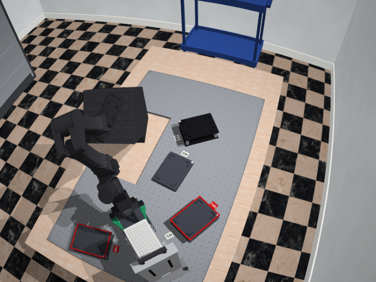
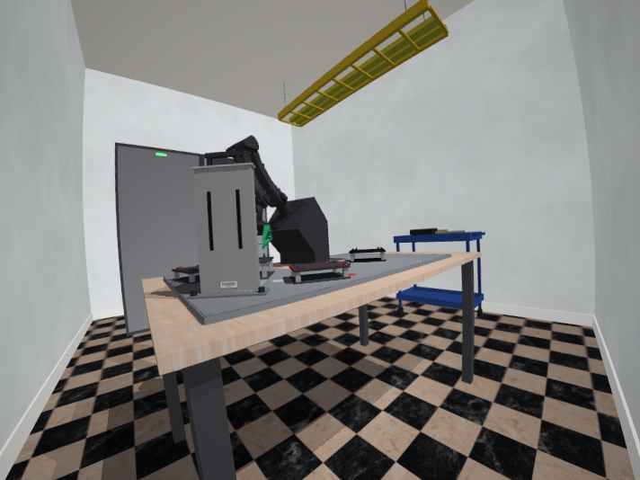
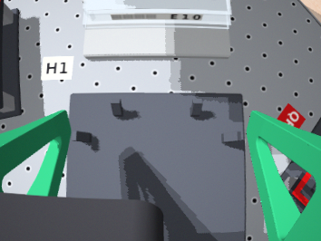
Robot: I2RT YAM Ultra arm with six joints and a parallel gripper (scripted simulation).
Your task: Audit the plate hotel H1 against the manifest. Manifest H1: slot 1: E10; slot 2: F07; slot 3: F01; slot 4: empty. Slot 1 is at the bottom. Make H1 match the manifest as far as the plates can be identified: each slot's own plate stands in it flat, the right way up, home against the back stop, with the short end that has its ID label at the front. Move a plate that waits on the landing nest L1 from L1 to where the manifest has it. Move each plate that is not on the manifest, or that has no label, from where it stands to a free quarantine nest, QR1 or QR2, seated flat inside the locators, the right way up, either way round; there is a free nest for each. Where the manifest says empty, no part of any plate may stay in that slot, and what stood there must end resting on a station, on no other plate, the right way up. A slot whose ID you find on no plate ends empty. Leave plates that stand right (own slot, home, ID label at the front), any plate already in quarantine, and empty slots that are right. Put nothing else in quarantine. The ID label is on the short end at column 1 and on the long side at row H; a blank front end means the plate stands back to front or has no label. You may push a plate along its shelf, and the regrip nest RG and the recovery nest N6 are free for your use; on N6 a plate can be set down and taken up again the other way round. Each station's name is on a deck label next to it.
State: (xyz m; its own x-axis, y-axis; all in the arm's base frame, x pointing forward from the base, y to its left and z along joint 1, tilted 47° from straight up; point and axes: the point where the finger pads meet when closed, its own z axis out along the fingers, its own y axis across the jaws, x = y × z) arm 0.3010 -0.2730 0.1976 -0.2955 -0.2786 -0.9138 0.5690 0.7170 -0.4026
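Observation:
The plate hotel H1 (image 1: 158,265) stands at the near edge of the deck; its grey back shows in the exterior view (image 2: 225,226). A white well plate (image 1: 142,240) sits inside it. I cannot tell which slot it is in. My gripper (image 1: 130,212) (image 3: 159,120) with green fingers is open and empty. It hangs in front of the hotel over a dark grey nest (image 3: 157,171), apart from the plate. No plate sits on the landing nest.
Two red-framed quarantine nests lie either side of the hotel, one to the right (image 1: 194,217) and one to the left (image 1: 91,241); both hold no plate. The recovery nest N6 (image 1: 172,170) is mid-deck. A black box (image 1: 116,118) stands behind the arm.

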